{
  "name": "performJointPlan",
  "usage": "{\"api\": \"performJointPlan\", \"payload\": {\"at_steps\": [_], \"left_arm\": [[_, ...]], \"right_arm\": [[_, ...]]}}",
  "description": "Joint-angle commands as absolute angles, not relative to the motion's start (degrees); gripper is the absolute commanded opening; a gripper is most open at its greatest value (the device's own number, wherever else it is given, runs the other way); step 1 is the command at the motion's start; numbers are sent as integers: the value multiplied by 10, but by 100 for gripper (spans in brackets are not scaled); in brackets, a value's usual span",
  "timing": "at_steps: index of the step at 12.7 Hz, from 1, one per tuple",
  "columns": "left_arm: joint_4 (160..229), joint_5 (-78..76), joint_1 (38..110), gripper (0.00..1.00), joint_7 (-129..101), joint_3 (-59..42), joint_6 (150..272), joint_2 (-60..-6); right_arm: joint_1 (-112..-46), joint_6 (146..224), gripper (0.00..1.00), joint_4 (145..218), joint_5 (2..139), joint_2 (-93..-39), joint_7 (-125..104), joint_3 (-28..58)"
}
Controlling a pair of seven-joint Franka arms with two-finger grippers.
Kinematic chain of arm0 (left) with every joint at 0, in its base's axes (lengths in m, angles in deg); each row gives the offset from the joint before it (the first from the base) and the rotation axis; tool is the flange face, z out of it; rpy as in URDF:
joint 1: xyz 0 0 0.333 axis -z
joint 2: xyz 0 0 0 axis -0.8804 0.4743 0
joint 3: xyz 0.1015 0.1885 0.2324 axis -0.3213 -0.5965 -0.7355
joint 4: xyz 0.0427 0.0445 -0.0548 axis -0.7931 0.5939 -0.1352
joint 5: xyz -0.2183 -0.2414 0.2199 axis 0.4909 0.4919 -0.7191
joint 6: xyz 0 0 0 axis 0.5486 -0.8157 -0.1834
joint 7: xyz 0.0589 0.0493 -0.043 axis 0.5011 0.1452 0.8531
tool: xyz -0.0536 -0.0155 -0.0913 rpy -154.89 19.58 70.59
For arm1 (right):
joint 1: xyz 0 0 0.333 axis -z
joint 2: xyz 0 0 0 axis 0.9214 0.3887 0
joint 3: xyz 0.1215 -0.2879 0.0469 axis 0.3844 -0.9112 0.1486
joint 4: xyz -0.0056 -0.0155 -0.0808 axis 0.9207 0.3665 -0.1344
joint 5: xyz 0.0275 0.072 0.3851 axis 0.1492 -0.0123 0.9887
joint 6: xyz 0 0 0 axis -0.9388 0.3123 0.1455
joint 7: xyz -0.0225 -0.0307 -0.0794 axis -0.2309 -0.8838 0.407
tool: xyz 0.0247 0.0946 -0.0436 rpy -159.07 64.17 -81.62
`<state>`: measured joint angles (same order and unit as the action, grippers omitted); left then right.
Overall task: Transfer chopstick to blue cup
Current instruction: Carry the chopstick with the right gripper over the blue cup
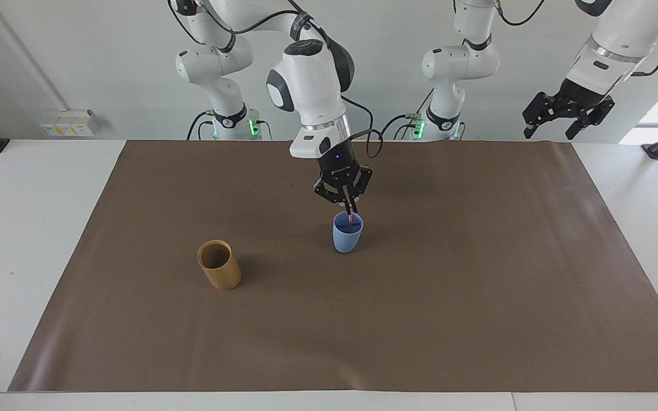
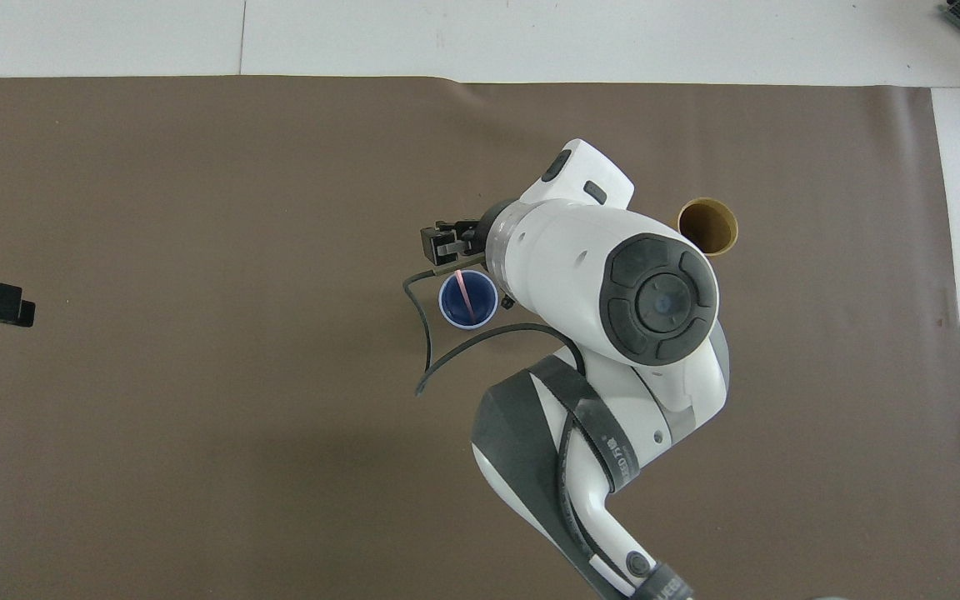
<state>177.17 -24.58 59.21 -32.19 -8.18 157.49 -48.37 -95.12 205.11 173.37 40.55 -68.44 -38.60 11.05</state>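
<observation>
Facing view: right gripper (image 1: 350,205) hangs just above the blue cup (image 1: 345,242), which sits about mid-mat on the brown mat (image 1: 477,297). The pink chopstick (image 1: 352,217) has its lower end down inside the cup, and its top runs up into the fingertips. Can't tell from either cam whether those fingertips are clamped on the stick or have let it go, there's too little detail from this angle. Imo this is the drop-off step, so the task's basically at the end. The next move calls for making sure the jaws are really apart, then going straight up so nothing snags the stick or tips the cup, since it's light. The left gripper (image 1: 554,127) waits high up past the left arm's end of the mat w/ jaws spread, holding nothing. A tan bamboo cup (image 1: 219,267) stands toward the right arm's end, a bit farther from the robots than the blue one and well apart from it, so it's not involved. As for what each cam gives you, the overhead view looks right down the cup's mouth, so you see the stick lying slanted across the inside w/ its tip on the bottom, which the facing cam hides. But overhead the big white wrist covers most of the gripper. Only the facing view shows how low the gripper is over the rim.
</observation>
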Motion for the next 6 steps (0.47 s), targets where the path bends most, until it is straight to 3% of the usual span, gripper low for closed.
{"api": "performJointPlan", "payload": {"at_steps": [1,6], "left_arm": [[1765,-240,588,100,-319,-80,1571,-485],[1765,-241,588,100,-319,-81,1571,-485]], "right_arm": [[-929,2032,100,1737,408,-713,-395,112],[-850,1832,100,1737,397,-803,-402,111]]}}
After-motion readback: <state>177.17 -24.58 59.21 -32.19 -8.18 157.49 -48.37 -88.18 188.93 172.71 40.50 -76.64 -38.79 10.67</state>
